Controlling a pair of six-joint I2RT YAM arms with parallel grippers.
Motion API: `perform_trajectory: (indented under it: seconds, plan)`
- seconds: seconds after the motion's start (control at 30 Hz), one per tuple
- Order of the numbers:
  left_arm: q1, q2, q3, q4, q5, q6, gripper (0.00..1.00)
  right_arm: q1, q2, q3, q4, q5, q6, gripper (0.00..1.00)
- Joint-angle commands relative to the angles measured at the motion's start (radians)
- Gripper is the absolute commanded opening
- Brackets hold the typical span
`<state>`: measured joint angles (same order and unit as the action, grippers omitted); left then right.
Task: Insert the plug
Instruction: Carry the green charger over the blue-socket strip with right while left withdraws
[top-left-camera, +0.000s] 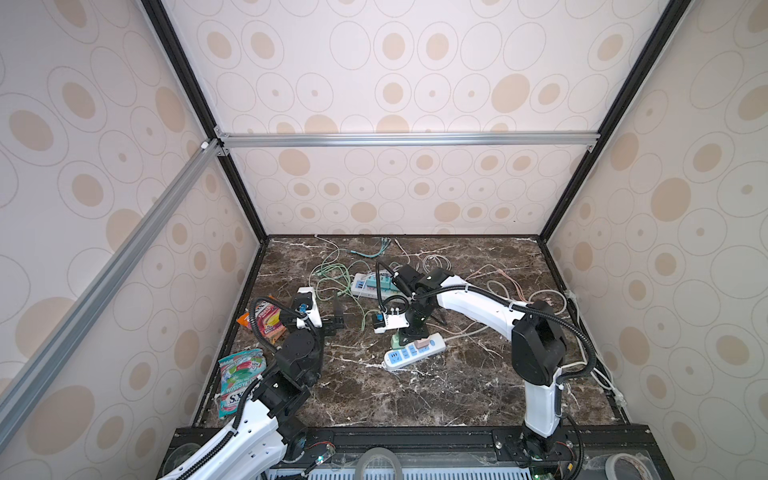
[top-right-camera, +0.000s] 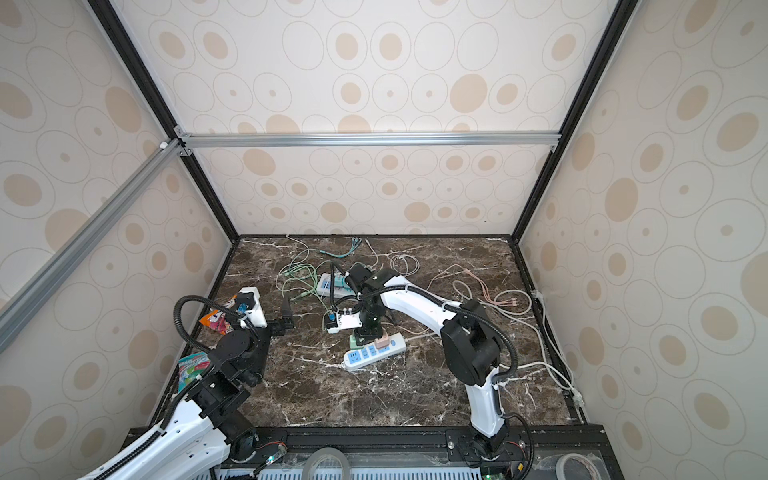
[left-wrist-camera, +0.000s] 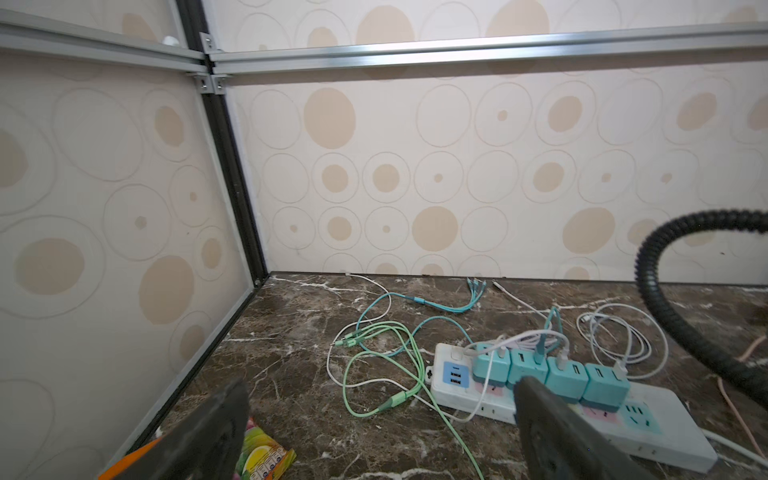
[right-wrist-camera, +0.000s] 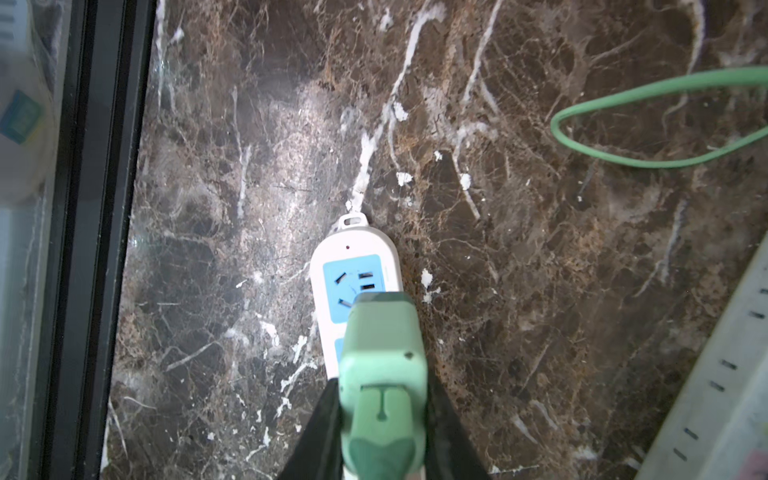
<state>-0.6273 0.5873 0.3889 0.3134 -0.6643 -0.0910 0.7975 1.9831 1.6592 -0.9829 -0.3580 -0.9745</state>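
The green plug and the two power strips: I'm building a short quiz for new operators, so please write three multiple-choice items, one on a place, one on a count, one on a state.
1. Where is the green plug?
A) lying loose in a far corner
B) in the right gripper, over the near power strip
C) hanging from the back wall

2. How many teal chargers sit in the far power strip?
A) two
B) four
C) six

3. How is the left gripper?
A) shut on a cable
B) shut on a charger
C) open and empty

Answers:
1 B, the right wrist view shows the gripper clamping it above the strip.
2 B, four stand in a row in the left wrist view.
3 C, it is spread wide with nothing held.
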Motion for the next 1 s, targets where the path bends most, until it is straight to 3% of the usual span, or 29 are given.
perform_trajectory:
  seconds: [0.0, 0.37, 0.67, 0.97]
  plan:
    - [0.010, -0.058, -0.029, 0.049, -0.081, -0.038, 0.98, 0.029, 0.040, 0.054, -0.045, 0.004, -0.098, 0.00]
    - [0.015, -0.173, -0.070, -0.011, -0.093, -0.052, 0.98, 0.048, 0.083, 0.090, -0.103, 0.025, -0.154, 0.00]
    - [0.018, -0.160, -0.072, -0.013, -0.084, -0.052, 0.98, 0.056, 0.075, 0.079, -0.111, 0.064, -0.165, 0.00]
    - [0.018, -0.154, -0.074, -0.013, -0.079, -0.056, 0.98, 0.057, 0.001, 0.082, -0.079, 0.014, -0.127, 0.00]
